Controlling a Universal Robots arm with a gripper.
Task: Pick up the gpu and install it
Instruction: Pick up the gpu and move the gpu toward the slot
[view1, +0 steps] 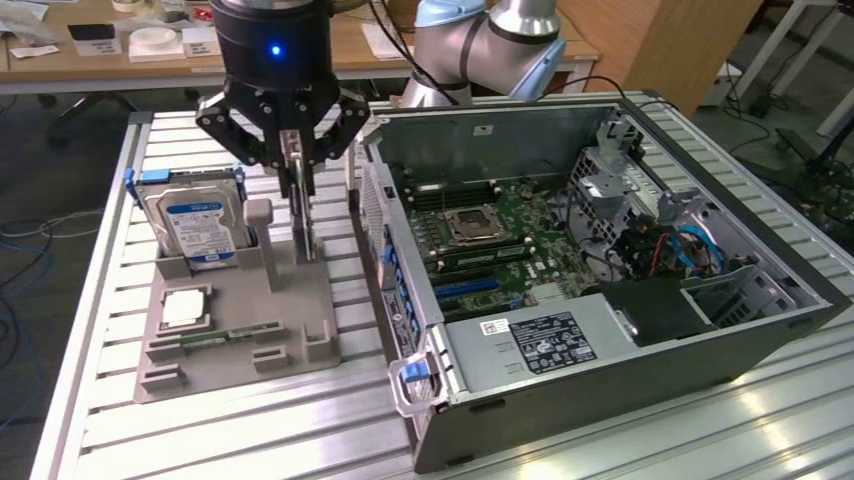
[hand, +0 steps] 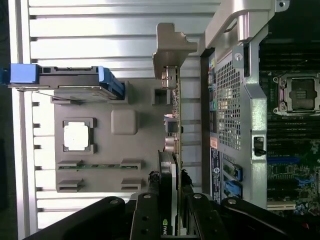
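Pinching the gpu (view1: 307, 238) by its top edge, the gripper (view1: 299, 195) has its fingers (view1: 288, 172) narrow on the card, standing upright just beside the open case (view1: 534, 345). A straight, level lift looks best, no twisting.

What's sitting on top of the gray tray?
A blue-framed hard drive, a silver chip, a green memory stick and the gpu, upright, gripped by the end effector. The gpu's bottom edge is hidden inside the tray.
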